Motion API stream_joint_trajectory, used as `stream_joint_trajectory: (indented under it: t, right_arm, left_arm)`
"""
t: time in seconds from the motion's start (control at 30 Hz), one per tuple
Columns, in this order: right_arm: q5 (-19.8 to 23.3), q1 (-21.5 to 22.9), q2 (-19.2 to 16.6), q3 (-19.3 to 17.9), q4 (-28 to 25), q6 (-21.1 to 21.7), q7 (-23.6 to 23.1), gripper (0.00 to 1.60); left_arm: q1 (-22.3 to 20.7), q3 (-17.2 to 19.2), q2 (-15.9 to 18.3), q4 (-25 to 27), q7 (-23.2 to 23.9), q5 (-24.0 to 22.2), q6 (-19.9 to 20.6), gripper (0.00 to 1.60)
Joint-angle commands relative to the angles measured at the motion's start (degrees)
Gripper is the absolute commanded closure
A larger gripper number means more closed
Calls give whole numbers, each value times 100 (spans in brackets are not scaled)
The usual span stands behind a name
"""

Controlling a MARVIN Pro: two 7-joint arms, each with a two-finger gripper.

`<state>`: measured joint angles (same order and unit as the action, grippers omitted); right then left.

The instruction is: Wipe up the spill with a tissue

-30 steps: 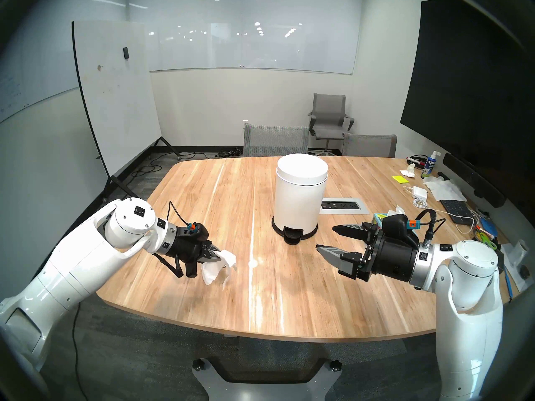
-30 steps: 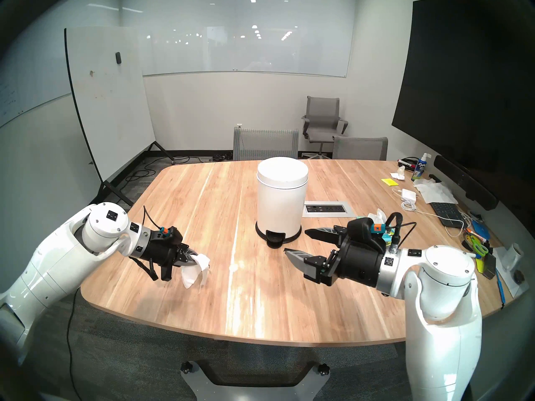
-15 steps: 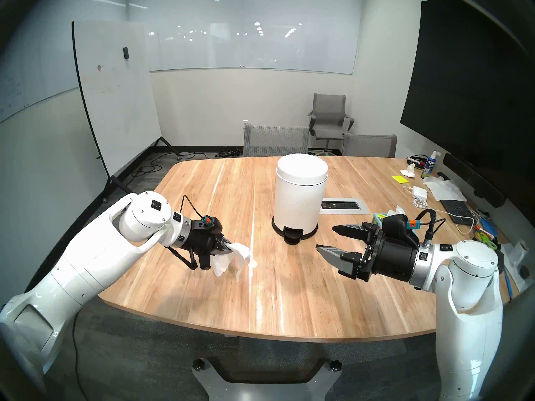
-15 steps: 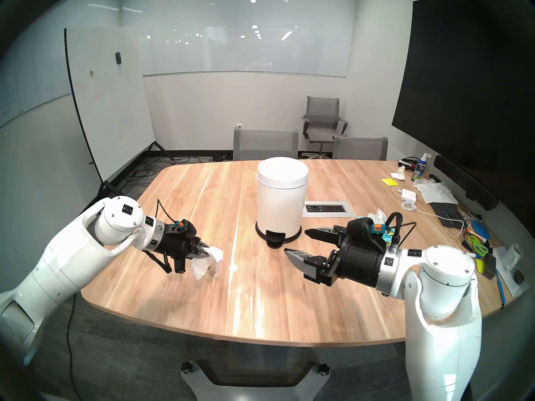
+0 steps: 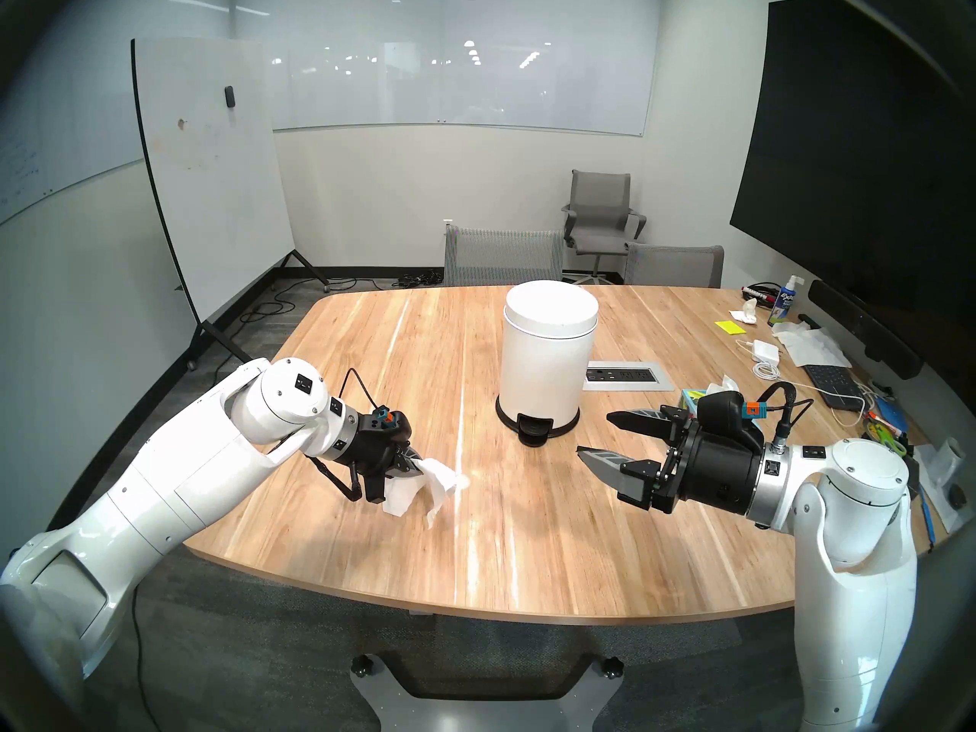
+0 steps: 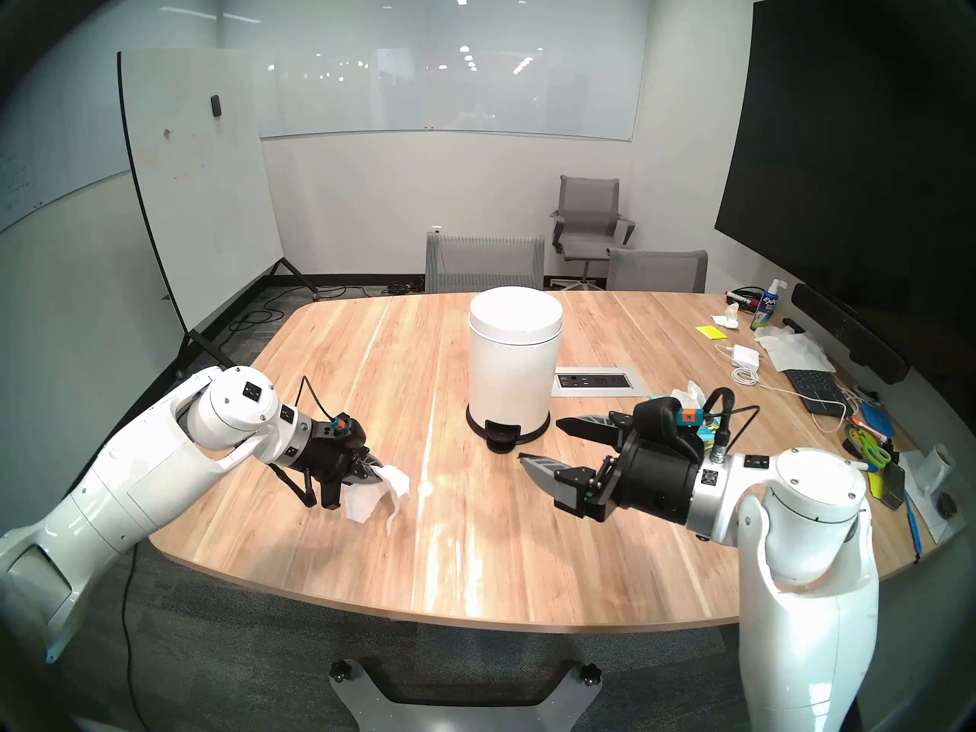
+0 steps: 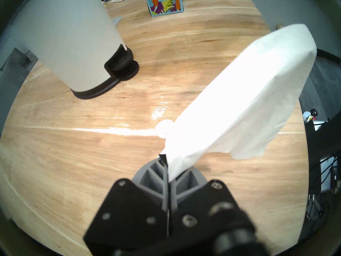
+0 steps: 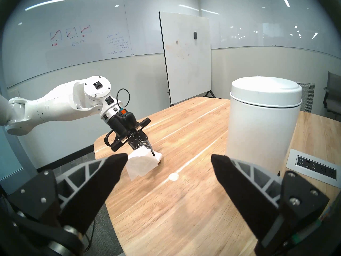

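My left gripper [image 5: 417, 464] is shut on a white tissue [image 5: 422, 487] that hangs from its fingertips, low over the wooden table [image 5: 528, 556]. The spill [image 5: 463, 481] is a small round glossy pale puddle on a bright streak, just right of the tissue. In the right wrist view the tissue [image 8: 142, 164] and spill [image 8: 173, 176] stand slightly apart. The left wrist view shows the tissue [image 7: 239, 102] draped past the spill [image 7: 163, 127]. My right gripper [image 5: 594, 434] is open and empty above the table, right of the spill.
A white pedal bin [image 5: 546, 356] stands behind the spill. A colourful tissue box [image 5: 696, 396] sits behind my right wrist. A power outlet panel [image 5: 628, 377] lies right of the bin. Keyboard, cables and papers [image 5: 824, 377] crowd the table's right edge.
My left gripper has carried the tissue rightward to just beside the spill, then dipped slightly. The right arm has not moved.
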<state>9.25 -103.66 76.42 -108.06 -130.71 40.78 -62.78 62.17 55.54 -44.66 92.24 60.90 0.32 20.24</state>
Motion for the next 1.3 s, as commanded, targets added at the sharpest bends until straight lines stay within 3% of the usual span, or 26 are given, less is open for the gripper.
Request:
stream_joint_trajectory:
  t: [0.0,0.03,0.07,0.37,0.43,0.5,0.57,1.1,1.27]
  right_arm:
    - [6,44,6,13,-90,6,6,0]
    - [4,45,7,13,-90,6,5,0]
    - [1,45,9,12,-90,6,2,0]
    - [-15,49,21,9,-91,9,-12,0]
    - [-19,50,24,8,-91,10,-15,0]
    - [-21,51,26,8,-91,10,-18,0]
    - [-25,51,28,7,-91,10,-21,0]
    - [-52,58,49,-1,-86,6,-53,0]
    - [-61,61,55,-2,-87,8,-60,0]
  left_arm:
    - [-127,125,-42,163,-6,-76,32,124]
    - [-135,127,-48,172,3,-76,39,125]
    - [-158,120,-64,180,19,-64,12,110]
    - [-277,30,-168,120,74,22,-69,82]
    - [-297,14,-176,111,94,27,-64,50]
    - [-348,-20,-193,71,158,31,-64,31]
    - [-429,-44,-207,14,236,45,-59,2]
    - [-1186,-125,-781,-1031,480,328,-143,0]
    - [-1294,-194,-827,-1137,690,376,-175,0]
